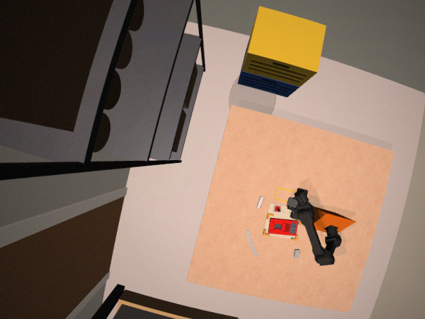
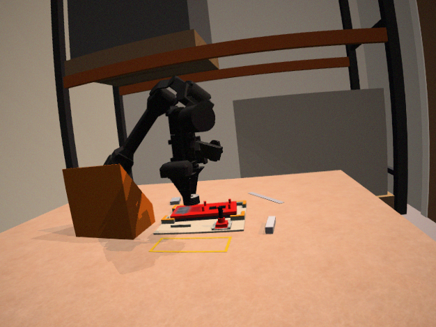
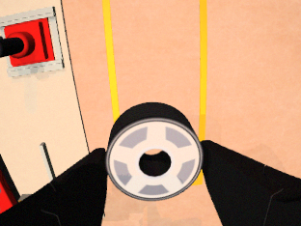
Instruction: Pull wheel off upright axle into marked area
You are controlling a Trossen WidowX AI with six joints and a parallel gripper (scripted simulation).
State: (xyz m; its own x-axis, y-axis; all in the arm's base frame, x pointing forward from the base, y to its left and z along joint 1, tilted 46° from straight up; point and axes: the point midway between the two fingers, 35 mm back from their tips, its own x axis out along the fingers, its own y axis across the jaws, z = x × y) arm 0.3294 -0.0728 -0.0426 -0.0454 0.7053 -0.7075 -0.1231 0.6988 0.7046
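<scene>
The black-tyred wheel with a white spoked face (image 3: 131,155) (image 2: 191,201) is between the fingers of my gripper (image 3: 153,154) (image 2: 191,197), which is shut on it. The wheel is off the axle and held above the table. In the wrist view it overlaps one end of the yellow outline of the marked area (image 3: 203,58) (image 2: 188,251) (image 1: 276,193). The upright black axle (image 2: 221,213) (image 3: 11,46) stands bare on its red base, on the cream board (image 3: 34,121) beside the marked area. In the top view the arm hides part of the outline and the wheel.
A red part (image 1: 283,230) (image 2: 197,212) lies on the board between orange corner pieces. An orange wedge (image 1: 330,221) (image 2: 98,200) stands beside the arm. A white bar (image 1: 260,201) (image 2: 269,225), a thin strip (image 1: 251,243) (image 2: 265,197) and a small grey block (image 1: 297,253) (image 2: 175,200) lie around the board.
</scene>
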